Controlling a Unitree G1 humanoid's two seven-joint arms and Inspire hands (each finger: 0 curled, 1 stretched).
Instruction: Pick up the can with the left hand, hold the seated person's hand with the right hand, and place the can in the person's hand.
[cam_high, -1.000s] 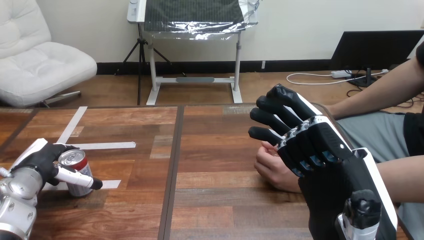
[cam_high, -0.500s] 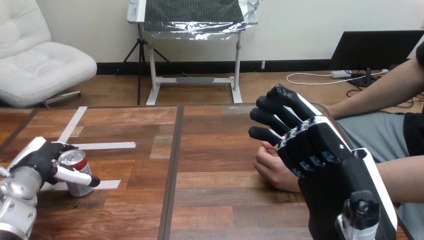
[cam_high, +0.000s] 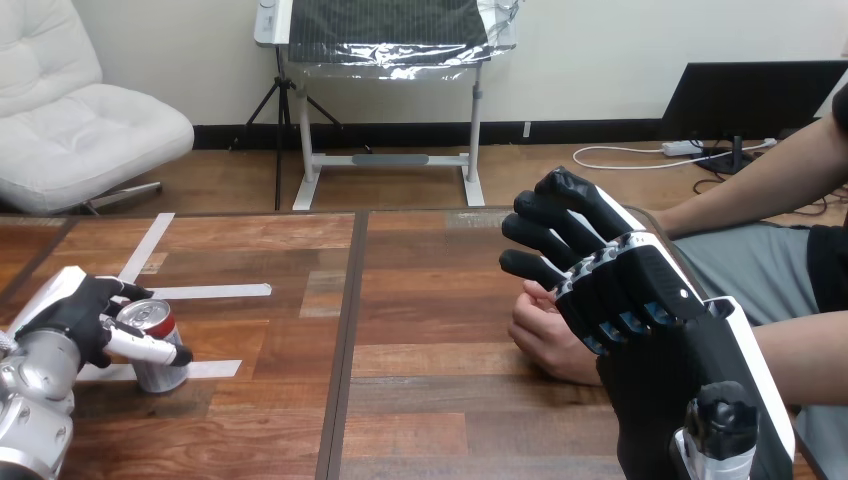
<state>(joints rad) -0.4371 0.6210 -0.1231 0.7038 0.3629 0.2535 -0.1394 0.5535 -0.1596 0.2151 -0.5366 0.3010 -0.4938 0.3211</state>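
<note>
Can (cam_high: 160, 350) upright on the desk (cam_high: 430, 300) near the view's left edge, its base on a strip of white tape (cam_high: 215, 368). Left robot hand (cam_high: 75, 315) is closing around the can, thumb across the front, fingers curled behind. Right robot hand (cam_high: 620, 290) is raised near the desk's right edge, fingers apart and nearly straight, in front of the person's hand (cam_high: 545, 335) (contact between the two cannot be told). Bare wood lies open between can and person's hand, crossed by one dark seam (cam_high: 345, 340).
</note>
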